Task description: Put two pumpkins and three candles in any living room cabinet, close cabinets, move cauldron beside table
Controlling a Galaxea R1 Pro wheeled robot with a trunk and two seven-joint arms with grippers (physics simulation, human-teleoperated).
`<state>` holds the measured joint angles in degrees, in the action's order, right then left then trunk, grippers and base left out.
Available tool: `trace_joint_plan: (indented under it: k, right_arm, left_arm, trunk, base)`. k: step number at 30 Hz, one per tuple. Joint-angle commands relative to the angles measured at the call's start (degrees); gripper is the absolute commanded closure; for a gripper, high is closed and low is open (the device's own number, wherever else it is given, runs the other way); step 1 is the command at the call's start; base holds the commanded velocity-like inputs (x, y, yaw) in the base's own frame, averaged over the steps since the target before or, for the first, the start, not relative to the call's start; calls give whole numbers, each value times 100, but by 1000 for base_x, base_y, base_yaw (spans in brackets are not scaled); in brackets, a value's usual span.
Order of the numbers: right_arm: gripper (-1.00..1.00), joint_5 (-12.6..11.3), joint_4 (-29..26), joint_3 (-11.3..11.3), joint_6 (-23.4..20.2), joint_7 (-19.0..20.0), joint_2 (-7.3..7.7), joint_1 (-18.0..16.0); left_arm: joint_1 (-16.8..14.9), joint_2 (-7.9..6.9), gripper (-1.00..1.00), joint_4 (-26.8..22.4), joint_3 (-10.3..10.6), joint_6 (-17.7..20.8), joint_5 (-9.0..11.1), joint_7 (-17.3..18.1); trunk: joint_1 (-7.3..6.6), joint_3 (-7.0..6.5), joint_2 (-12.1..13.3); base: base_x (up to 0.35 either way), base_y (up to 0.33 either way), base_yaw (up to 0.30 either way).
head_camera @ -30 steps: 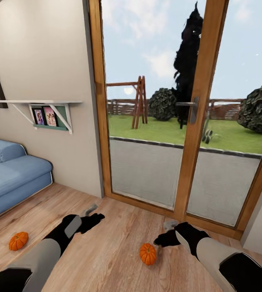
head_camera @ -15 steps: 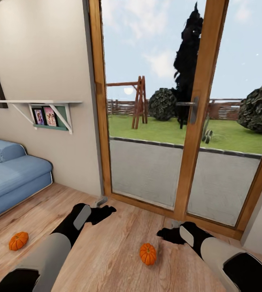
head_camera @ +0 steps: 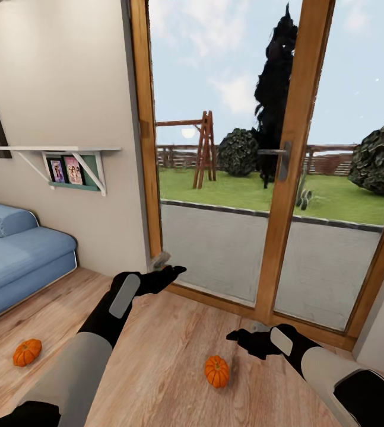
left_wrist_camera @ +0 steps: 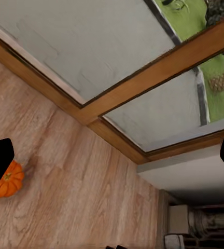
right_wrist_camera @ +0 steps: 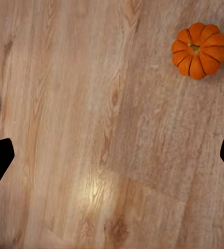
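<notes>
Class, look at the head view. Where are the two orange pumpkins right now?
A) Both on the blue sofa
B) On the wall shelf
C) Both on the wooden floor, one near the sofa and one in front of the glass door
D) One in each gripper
C: one pumpkin sits on the floor by the sofa, the other pumpkin before the glass door; neither is held.

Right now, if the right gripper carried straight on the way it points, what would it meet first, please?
Probably bare light wooden floor: the right gripper looks straight down at planks, with the small ribbed orange pumpkin off to one side.
</notes>
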<state>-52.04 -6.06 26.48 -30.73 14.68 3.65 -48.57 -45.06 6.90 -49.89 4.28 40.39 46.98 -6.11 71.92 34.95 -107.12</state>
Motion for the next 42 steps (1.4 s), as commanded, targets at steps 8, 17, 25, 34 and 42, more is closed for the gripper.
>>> trace_joint_plan:
  k: [8, 17, 25, 34, 42]
  right_arm:
    - [-100, 12, -16, 67, -523, 64, -4, -4]
    - [-100, 369, -18, 70, -575, 69, -5, -4]
    - [-100, 438, -29, 84, -517, 130, -32, -4]
    - [-100, 432, -28, 64, -518, 129, -39, -4]
    - [-100, 398, -37, 36, -497, 122, -33, -5]
  left_arm:
    - [-3, 85, -100, -13, 400, -5, 124, -57]
    - [-10, 90, -100, -98, 409, -4, 122, -56]
    - [-19, 75, -100, -283, 407, 22, 106, -83]
    - [-21, 69, -100, -292, 401, 39, 125, -52]
    - [-21, 68, -100, -302, 392, 41, 129, -11]
  trunk:
    - [-1, 6, -3]
    - [-1, 6, -3]
    - [87, 78, -164]
    - [285, 252, -525]
    - [461, 463, -845]
  base:
    - [73, -154, 0]
    - [133, -195, 0]
    - [10, -16, 0]
    - [0, 0, 0]
    - [0, 0, 0]
